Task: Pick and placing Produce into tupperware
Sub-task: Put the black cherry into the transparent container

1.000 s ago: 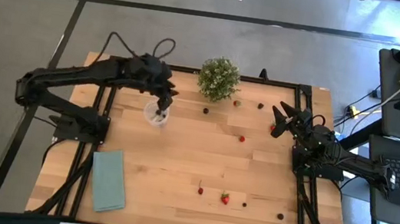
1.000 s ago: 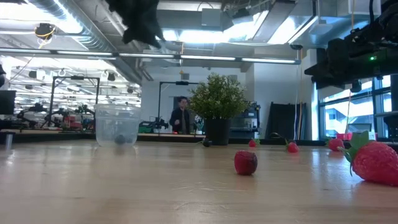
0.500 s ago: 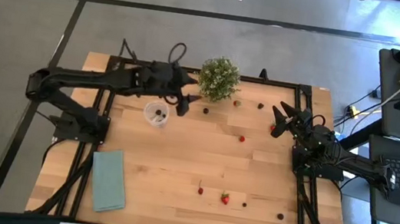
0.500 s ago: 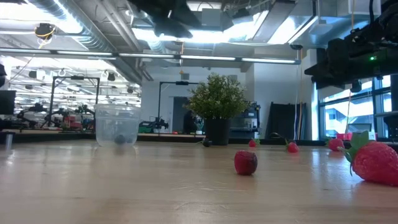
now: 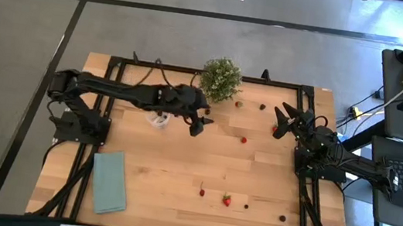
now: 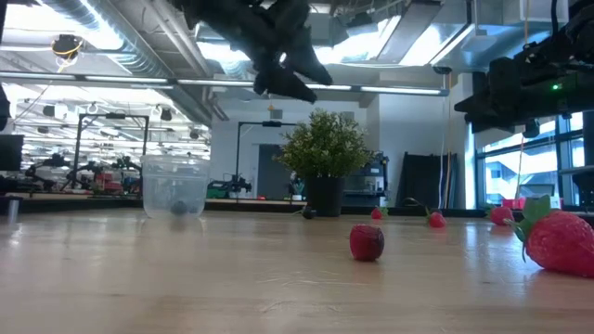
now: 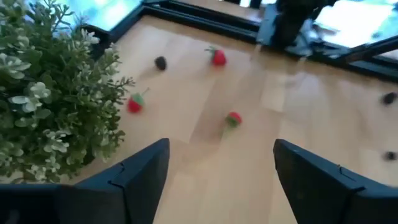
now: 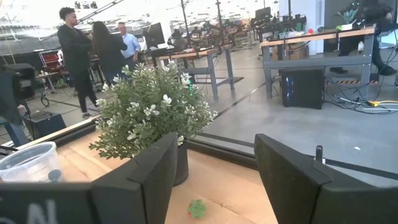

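potted plant at table's far edge | teal cloth flat near front-left corner | people apparently beyond

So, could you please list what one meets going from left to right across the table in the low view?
Clear tupperware cup → potted plant → small red strawberry in front → small strawberry farther back → large strawberry at the right edge.

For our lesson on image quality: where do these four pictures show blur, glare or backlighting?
Low view: the big strawberry at the right edge is soft, and bright ceiling lights leave the left claw a dark silhouette. Left wrist view: the plant is blurred and window glare washes the far table edge. High view: evenly lit.
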You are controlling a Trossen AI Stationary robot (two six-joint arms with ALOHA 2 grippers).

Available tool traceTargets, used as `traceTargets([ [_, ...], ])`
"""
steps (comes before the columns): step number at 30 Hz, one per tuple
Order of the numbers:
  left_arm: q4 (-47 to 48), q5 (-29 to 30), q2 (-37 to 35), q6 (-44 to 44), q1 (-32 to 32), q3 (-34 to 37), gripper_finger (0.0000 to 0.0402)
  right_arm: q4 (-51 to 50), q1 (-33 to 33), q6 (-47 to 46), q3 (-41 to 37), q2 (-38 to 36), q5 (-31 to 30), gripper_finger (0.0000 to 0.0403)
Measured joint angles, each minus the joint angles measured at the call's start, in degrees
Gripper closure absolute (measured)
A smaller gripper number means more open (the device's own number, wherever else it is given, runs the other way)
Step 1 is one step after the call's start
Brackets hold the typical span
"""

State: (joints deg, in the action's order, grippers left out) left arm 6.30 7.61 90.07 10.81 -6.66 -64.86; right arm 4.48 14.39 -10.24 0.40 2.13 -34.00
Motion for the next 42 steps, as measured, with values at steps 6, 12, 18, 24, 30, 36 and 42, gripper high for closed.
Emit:
traceTargets([
  [6, -1.0, 23.3, 3.3, -10.2, 7.4, 0.0, 0.0126, 0.0, 0.0, 0.1, 0.0, 0.0, 0.0, 0.0186],
  [12, -2.0, 28.4, 8.3, 0.9, 8.9, 0.0, 0.0127, 0.0, 0.0, 0.0, 0.0, 0.0, 0.0, 0.0186],
  [18, -2.1, 32.0, 14.1, 12.2, 7.1, 0.0, 0.0127, 0.0, 0.0, 0.0, 0.0, 0.0, 0.0, 0.0186],
  [24, -4.7, 33.7, 19.6, 20.4, 5.0, 0.0, 0.0127, 0.0, 0.0, 0.0, 0.0, 0.0, 0.0, 0.0186],
  [30, -9.6, 38.1, 25.0, 22.8, 5.1, 0.0, 0.0127, 0.0, 0.0, 0.0, 0.0, 0.0, 0.2, 0.0186],
  [36, -19.6, 41.4, 29.5, 25.0, 4.8, 0.0, 0.0127, 0.0, 0.0, 0.1, 0.0, 0.0, 0.2, 0.0186],
  [42, -23.0, 42.5, 33.4, 24.9, 4.9, 0.0, 0.0127, 0.0, 0.0, 0.2, 0.0, 0.0, 0.2, 0.0186],
])
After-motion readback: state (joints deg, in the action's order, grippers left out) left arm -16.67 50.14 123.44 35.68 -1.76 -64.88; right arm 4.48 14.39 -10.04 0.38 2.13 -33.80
